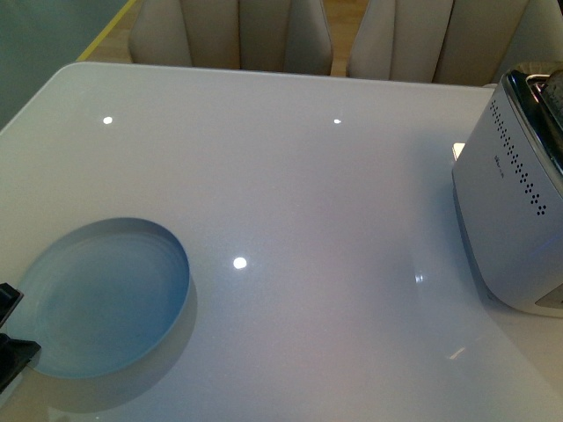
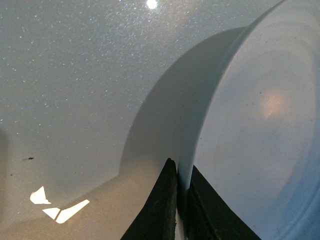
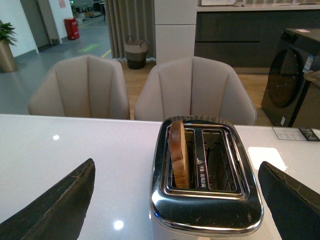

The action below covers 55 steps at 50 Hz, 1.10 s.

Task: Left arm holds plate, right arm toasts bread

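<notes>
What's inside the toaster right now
One slice of bread stands upright in one slot of the toaster, its top edge poking above the rim. The other slot looks empty; only wire guides show. The lower part of the slice is hidden inside the slot.

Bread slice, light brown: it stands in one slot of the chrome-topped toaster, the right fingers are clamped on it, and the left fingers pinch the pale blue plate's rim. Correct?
One error: the right gripper is open and apart from the light-brown bread slice in the chrome-topped toaster, per the right wrist view. The left gripper does pinch the pale blue plate.
</notes>
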### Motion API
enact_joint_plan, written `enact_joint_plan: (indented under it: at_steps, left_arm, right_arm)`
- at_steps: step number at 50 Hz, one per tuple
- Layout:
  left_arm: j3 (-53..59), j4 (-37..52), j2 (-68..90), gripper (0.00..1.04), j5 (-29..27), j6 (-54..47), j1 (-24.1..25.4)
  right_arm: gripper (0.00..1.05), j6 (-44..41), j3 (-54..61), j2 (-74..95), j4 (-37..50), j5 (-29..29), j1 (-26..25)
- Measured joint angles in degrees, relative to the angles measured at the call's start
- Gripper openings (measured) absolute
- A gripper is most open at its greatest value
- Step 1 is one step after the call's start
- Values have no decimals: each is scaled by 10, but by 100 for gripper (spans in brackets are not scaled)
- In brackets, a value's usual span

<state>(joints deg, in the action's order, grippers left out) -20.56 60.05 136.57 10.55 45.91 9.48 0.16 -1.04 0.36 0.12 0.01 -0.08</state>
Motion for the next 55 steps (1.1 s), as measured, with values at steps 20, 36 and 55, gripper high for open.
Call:
enact_joint_plan:
  at_steps: [20, 36, 55]
  left_arm:
    - [-3, 9, 14, 3, -1, 4, 0]
    - [-3, -6, -6, 54, 0, 5, -8]
    - [45, -86, -141, 97, -5, -16, 3]
  right_arm:
    - [96, 0, 0, 0, 0, 0, 0]
    - [96, 0, 0, 0, 0, 0, 0]
    - [96, 0, 0, 0, 0, 0, 0]
